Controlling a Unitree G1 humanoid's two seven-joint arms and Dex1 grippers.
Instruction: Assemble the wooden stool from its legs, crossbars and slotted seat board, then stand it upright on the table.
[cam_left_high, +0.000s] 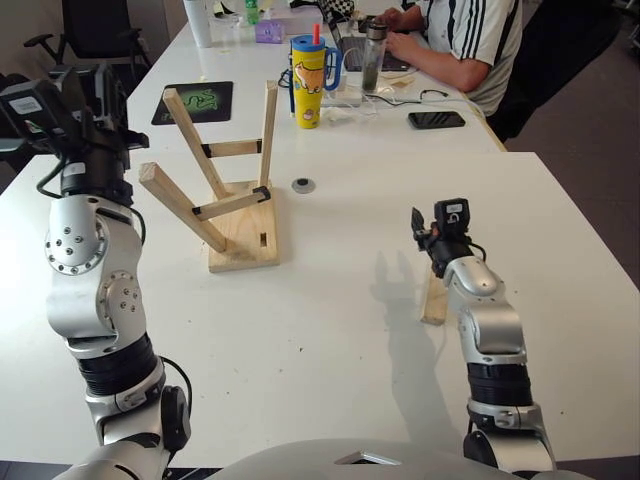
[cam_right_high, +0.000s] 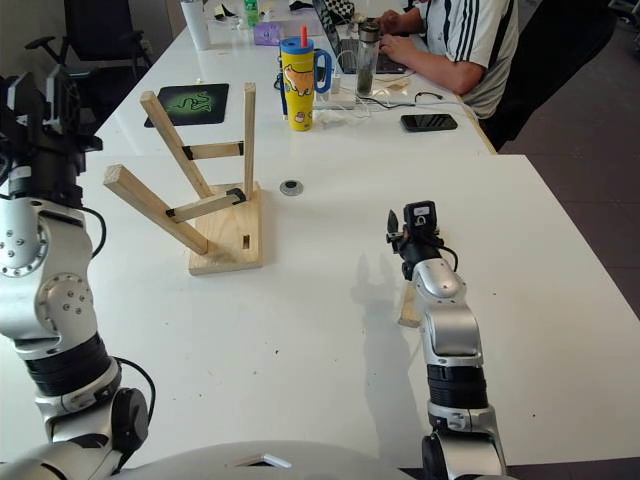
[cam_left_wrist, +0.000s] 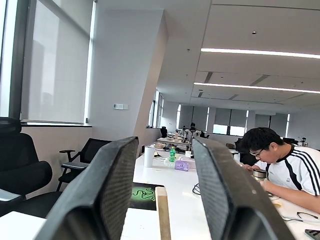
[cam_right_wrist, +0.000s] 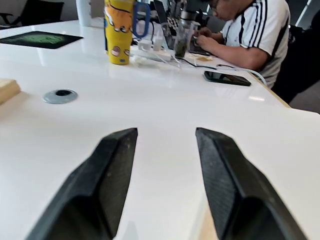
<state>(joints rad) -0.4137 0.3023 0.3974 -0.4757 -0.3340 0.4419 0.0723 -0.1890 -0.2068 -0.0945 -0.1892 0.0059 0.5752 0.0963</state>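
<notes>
Left gripper (cam_left_wrist: 165, 147) raised at far left, fingers apart, empty. Stool (cam_left_high: 235, 200) mid-table, inverted on seat board (cam_left_high: 245, 240), three legs fitted. Right gripper (cam_right_wrist: 166, 137) part open, empty, just beyond loose stick (cam_left_high: 434, 300), probably the fourth leg. Next: grasp, slot into board.

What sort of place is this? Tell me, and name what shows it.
Most likely an open-plan office: long white tables, black office chairs by the windows, and ceiling strip lights running down a large shared room.
</notes>
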